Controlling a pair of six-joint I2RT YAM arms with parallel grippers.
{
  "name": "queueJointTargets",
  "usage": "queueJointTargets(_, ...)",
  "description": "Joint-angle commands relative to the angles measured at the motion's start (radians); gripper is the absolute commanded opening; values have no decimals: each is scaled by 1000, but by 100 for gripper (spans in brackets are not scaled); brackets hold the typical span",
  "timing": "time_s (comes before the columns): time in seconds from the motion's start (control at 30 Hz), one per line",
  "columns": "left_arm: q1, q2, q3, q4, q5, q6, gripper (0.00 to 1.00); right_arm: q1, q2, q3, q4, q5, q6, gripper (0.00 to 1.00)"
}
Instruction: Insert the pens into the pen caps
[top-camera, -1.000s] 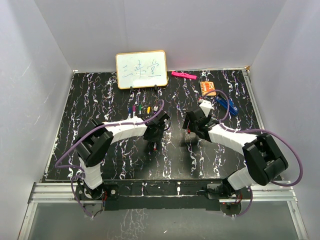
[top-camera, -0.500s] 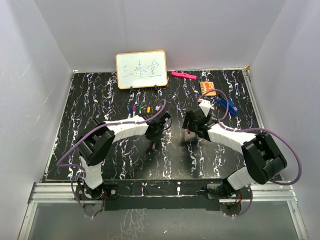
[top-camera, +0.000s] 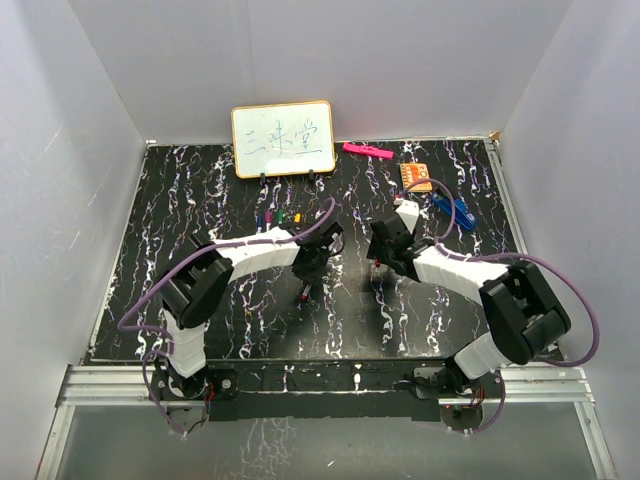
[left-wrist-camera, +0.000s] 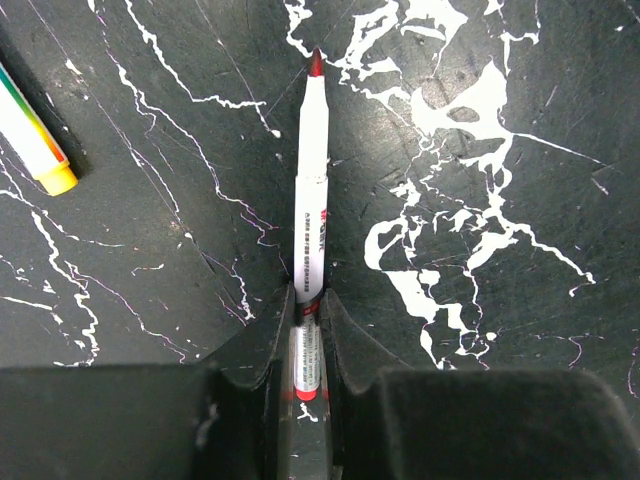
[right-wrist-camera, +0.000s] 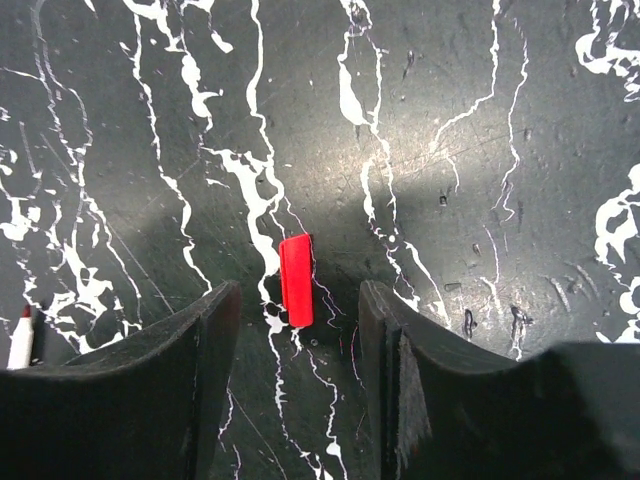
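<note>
presently, no red pairing is made: left fingers (left-wrist-camera: 350, 345) clamp the red pen (left-wrist-camera: 311, 180), tip toward 12 o'clock; right fingers (right-wrist-camera: 385, 350), half-open, straddle the red cap (right-wrist-camera: 296, 280), ungripped.

Red pen (left-wrist-camera: 311, 190): back end buried between my left fingers (left-wrist-camera: 262, 335). Second pen (left-wrist-camera: 30, 135) clipped by frame edge. Right wrist: pen tip (right-wrist-camera: 20, 342) only, rest behind my right finger (right-wrist-camera: 190, 350). Overhead: coloured bits (top-camera: 280, 217) too small to identify.

Two white-shelled arms (top-camera: 250, 255), black joints (top-camera: 195, 290), looping purple cables (top-camera: 150, 290), matte black pincer fingers (right-wrist-camera: 200, 340)
</note>
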Motion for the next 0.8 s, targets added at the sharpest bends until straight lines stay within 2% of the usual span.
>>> queueJointTargets(0.0, -11, 89, -87, -35, 57, 18, 0, -3, 42, 44, 10, -14, -11, 46)
queueJointTargets(0.37, -10, -85, -98, -20, 83, 53, 0, -3, 86, 70, 22, -4, -32, 45)
queueJointTargets(0.77, -11, -173, -103, -21, 102, 58, 0, -3, 140, 83, 19, -21, -27, 38)
